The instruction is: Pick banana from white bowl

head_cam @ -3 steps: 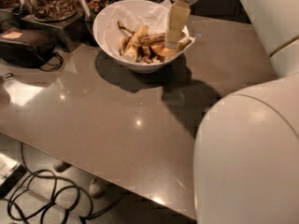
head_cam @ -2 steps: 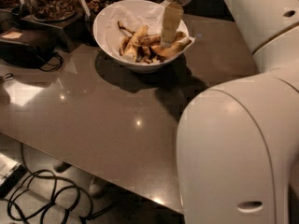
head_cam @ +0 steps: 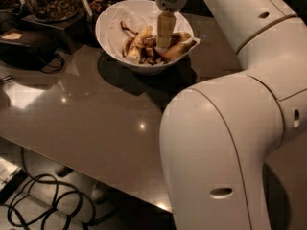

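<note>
- Dull yellow with brown speckles, the banana [head_cam: 181,47] lies in the white bowl [head_cam: 109,25] on its 3 o'clock side; one end reaches the rim there
- Limp peel pieces [head_cam: 136,42] are heaped just beside it, toward 9 o'clock of the bowl's middle; crumpled white paper [head_cam: 139,8] shows behind them at 12 o'clock
- My gripper [head_cam: 164,41] points straight down into the bowl, at the pile's middle, at about 9 o'clock of the banana; I cannot tell whether it is spread or pressed together, but it is not pinching anything
- The bowl stands on a glossy grey-brown table [head_cam: 96,114], near its far edge
- A glass jar of nuts [head_cam: 48,1] sits at 10 o'clock of the bowl; a black device [head_cam: 24,47] lies at 9 o'clock, well apart
- My white arm [head_cam: 225,147] fills the view from 3 to 6 o'clock; black cables [head_cam: 38,207] coil on the floor at 7 o'clock
</note>
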